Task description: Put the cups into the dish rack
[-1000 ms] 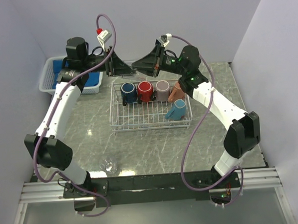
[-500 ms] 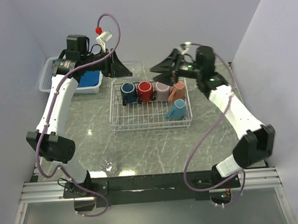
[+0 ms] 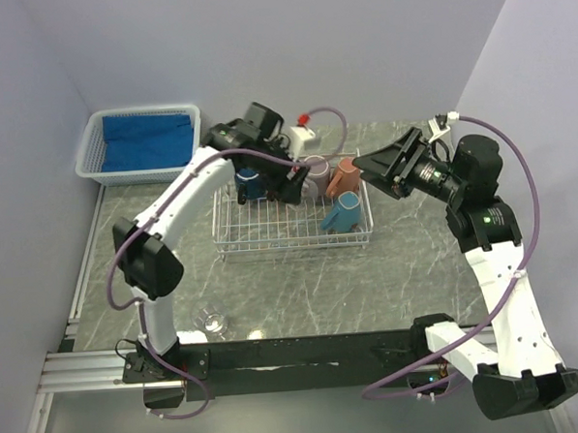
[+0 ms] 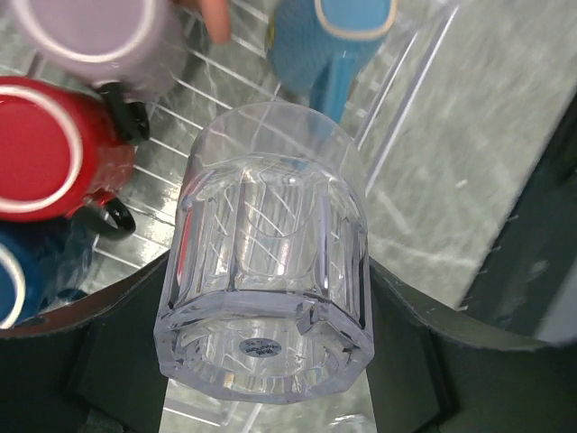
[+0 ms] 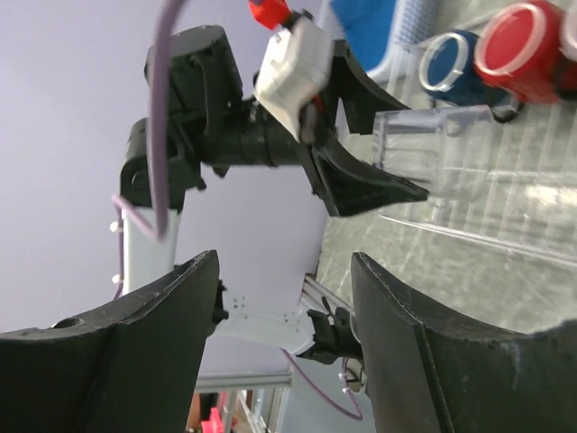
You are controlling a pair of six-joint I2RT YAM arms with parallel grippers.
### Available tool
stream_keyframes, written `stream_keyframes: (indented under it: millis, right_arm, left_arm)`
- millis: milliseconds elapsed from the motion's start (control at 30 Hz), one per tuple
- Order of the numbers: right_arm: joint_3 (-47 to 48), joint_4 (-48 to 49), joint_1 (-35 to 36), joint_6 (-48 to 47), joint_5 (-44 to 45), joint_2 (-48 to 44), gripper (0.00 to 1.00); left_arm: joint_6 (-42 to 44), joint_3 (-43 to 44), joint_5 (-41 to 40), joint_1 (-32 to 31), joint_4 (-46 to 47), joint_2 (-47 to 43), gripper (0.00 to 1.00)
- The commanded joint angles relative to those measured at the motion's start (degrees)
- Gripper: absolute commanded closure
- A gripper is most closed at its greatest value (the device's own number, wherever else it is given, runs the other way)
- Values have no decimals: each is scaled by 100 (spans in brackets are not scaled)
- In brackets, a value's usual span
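Both arms are breaking away from the spot at the back of the table where they were meeting a second ago. The left gripper (image 3: pixel 289 182) is now reaching in over the dish rack (image 3: pixel 271 245), while the right gripper (image 3: pixel 366 169) is sitting back beyond the rack's right end. The left jaws are clamping a clear glass cup (image 4: pixel 270 262) by its sides. The right fingers are standing wide apart, holding nothing.

That glass is hanging over the middle of the rack, just in front of the back row of mugs. Whether it is touching the wire, I cannot tell. Along the back of the rack the navy mug (image 3: pixel 248 186), red mug (image 4: pixel 45 144), mauve mug (image 3: pixel 318 168) and salmon-orange mug (image 3: pixel 343 178) are sitting side by side. The light blue mug (image 3: pixel 342 214) is lying near the front right corner, and the front left stretch of wire floor is lying open.

The held cup is showing a thick base with a small sticker and faceted walls. Its base is facing the wrist and its mouth is pointing toward the wire. A second glass cup (image 3: pixel 214 323) is standing on the marble table (image 3: pixel 303 293), well apart from the rack. A white basket (image 3: pixel 90 149) with blue cloth is sitting at the back left.
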Motion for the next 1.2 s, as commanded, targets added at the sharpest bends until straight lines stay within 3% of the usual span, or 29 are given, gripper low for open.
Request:
stream_keyframes:
  millis: [0,433,833,867,900,1000,1100,1167]
  right_arm:
    - [-286,-185,-125,-107,160,-118,33]
    - [-796,-10,-222,25,89,-549,35]
    - [-1033,131,-301,86,-42,-646,39]
    - [-1042,123,-319,78,-51,-637,39]
    - [-1042,105,-336,78,-43,-637,39]
    - [-1060,96,-363,60,-77,-620,38]
    - [-1051,61,-380,34,-86,-611,38]
    - [-1051,52,-389,42,-95,-611,38]
  left_arm:
    - [772,-119,-1013,-260,31,257,99]
    - [1185,-682,-2175,-884,708,1040,99]
    - [1168,-1043,-2404,-1104,1385,1296,99]
    - [1151,-1043,-2413,-1104,1411,1313,95]
    - [1151,-1051,-2439,-1104,1411,1304,66]
    - [1142,-1122,-2457,-1104,1429,1278,24]
    - [1177,-1175,-2483,-1104,1402,1243,15]
    - [1177,-1175,-2483,-1113,1385,1252,15]
